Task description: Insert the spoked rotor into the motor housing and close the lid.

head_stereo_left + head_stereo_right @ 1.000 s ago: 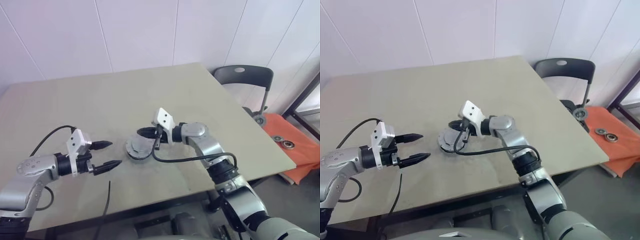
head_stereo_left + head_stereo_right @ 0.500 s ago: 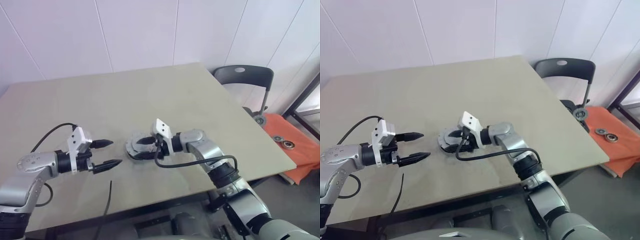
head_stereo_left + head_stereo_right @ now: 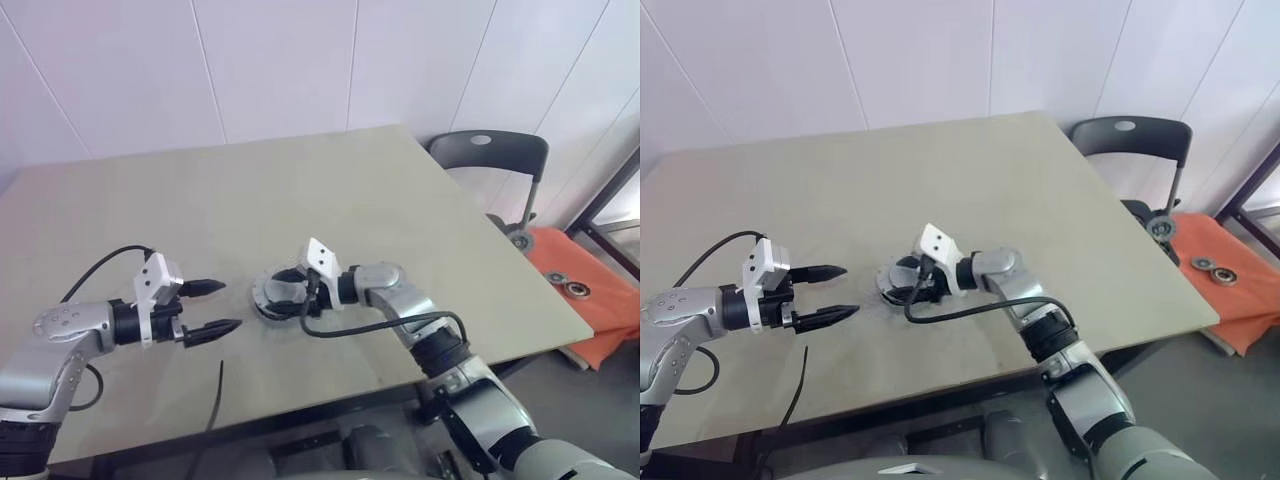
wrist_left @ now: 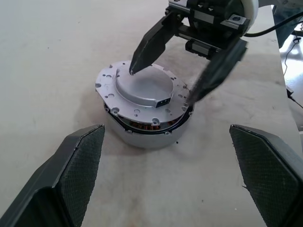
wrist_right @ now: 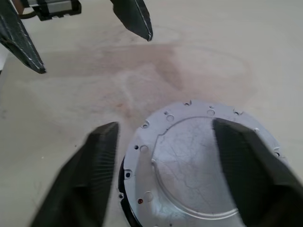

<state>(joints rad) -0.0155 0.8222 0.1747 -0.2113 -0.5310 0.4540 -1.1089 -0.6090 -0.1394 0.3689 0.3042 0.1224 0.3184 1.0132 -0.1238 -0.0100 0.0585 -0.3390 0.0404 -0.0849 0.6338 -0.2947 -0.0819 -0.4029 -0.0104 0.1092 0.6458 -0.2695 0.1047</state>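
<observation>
Lid (image 4: 142, 87) sits on the housing (image 4: 147, 130), copper windings visible in the gap under the lid's near edge; assembly stands toward the table's (image 3: 300, 180) front edge, mid-width. Rotor presumably inside, not visible. Right gripper (image 4: 182, 71) released, fingers spread over the lid, one tip at its raised centre, the other by the rim. Left gripper (image 3: 215, 308) wide open, empty, just beside the housing.

Step in hand, judged: seating the lid. Do it well: check the lid lies level, press evenly at centre, withdraw straight up without dragging it.
</observation>
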